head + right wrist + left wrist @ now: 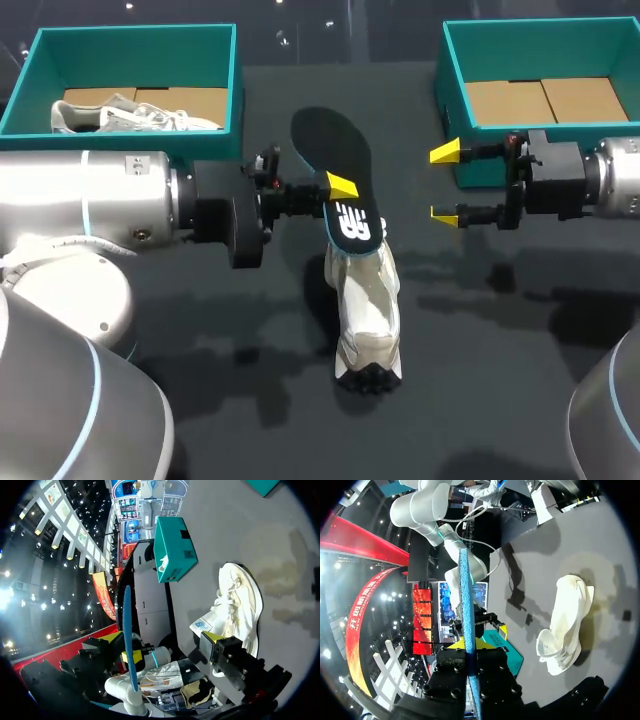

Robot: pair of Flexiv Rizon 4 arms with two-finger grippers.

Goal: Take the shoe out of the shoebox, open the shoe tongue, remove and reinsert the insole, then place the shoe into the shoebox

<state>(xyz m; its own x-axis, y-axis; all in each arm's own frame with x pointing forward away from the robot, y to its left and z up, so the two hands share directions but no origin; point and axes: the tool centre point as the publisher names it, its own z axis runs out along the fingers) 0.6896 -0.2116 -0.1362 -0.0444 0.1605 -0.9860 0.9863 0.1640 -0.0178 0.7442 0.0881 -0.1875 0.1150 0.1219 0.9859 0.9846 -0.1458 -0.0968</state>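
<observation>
Print, a white logo, marks the black insole (330, 140) (left unread here). The far-left shoebox (140, 45) holds another shoe (135, 117); the far-right shoebox (540, 50) shows a cardboard floor. The left gripper (338, 192) clamps the insole just above the pale shoe (368, 310) on the table (480, 330); the right gripper (446, 183) gapes, holding nothing, near the far-right shoebox.

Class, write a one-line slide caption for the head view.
Left gripper holds a black foam insole over the pale grey sneaker; right gripper stands open.
</observation>
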